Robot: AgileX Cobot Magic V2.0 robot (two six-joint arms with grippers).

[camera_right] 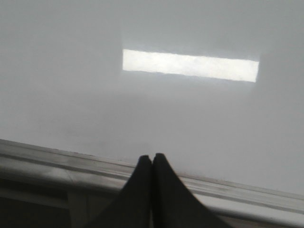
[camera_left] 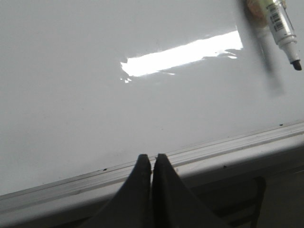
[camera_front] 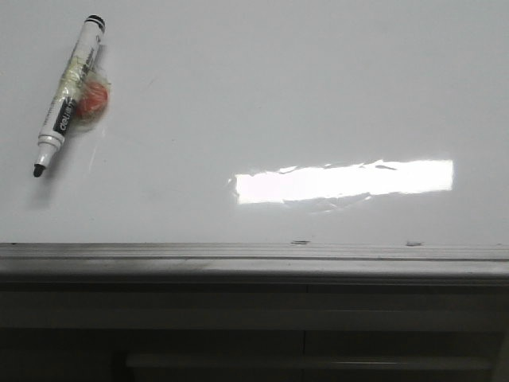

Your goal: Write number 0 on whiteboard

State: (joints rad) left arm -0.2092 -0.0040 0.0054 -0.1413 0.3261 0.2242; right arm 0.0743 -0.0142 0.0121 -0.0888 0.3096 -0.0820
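Observation:
The whiteboard (camera_front: 262, 95) is a glossy white surface with a grey metal frame (camera_front: 254, 259) along its near edge. No number 0 shows on it. A white marker (camera_front: 69, 93) with a black tip lies uncapped at the far left, tip toward the near edge, with an orange lump taped to its barrel. In the left wrist view the marker (camera_left: 281, 28) appears at the edge of the picture. My left gripper (camera_left: 151, 156) is shut and empty over the frame. My right gripper (camera_right: 152, 156) is likewise shut and empty over the frame. Neither gripper appears in the front view.
A bright rectangular glare patch (camera_front: 343, 181) lies on the board right of centre. Two small dark specks (camera_front: 301, 242) sit on the board by the frame. Below the frame is a dark cabinet front (camera_front: 254, 334).

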